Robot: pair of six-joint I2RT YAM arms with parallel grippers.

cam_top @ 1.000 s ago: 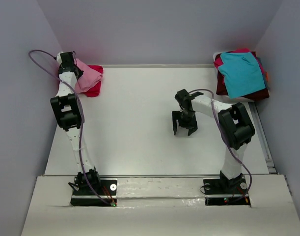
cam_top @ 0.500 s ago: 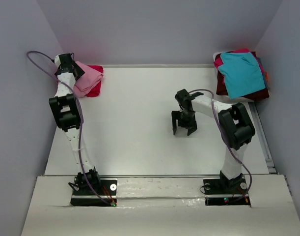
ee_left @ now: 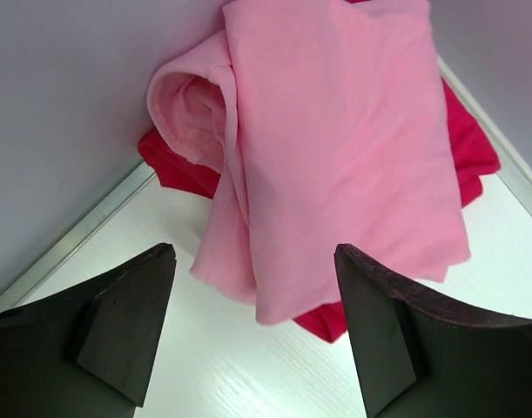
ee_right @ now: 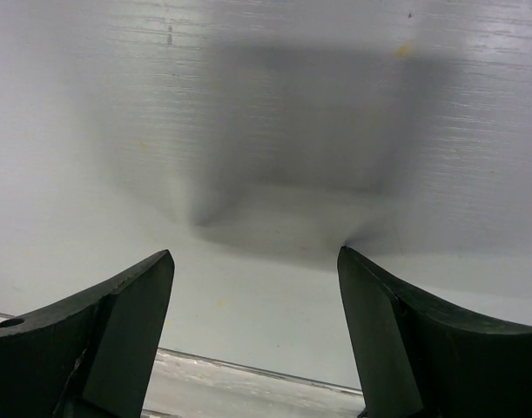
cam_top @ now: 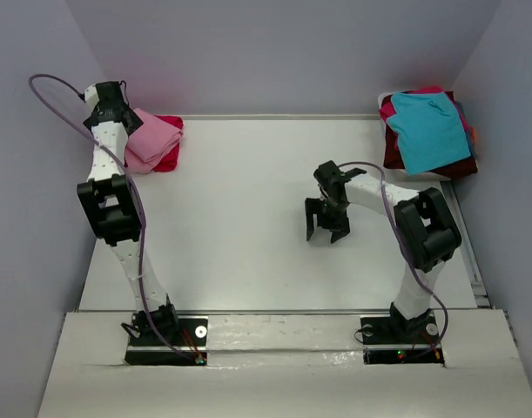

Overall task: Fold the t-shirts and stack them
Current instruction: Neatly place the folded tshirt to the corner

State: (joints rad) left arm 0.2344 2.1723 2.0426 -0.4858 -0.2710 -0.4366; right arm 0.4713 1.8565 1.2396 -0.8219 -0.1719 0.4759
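Left gripper [ee_left: 252, 287] hangs wide apart and empty over the far left corner of the table [cam_top: 248, 261]; right gripper [ee_right: 255, 261] gapes mid-table. Teal shirt [cam_top: 429, 129] tops the far right corner heap [cam_top: 393, 155], maybe maroon underneath. Folded pink shirt [ee_left: 335, 131] lies on the red shirt [ee_left: 474, 148], far left.

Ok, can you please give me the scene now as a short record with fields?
left end effector: open, empty, by the pink t-shirt
right end effector: open, empty, over bare table
far left corner: pink t-shirt folded, lying on red t-shirt
far right: teal t-shirt on top, maroon t-shirt beneath
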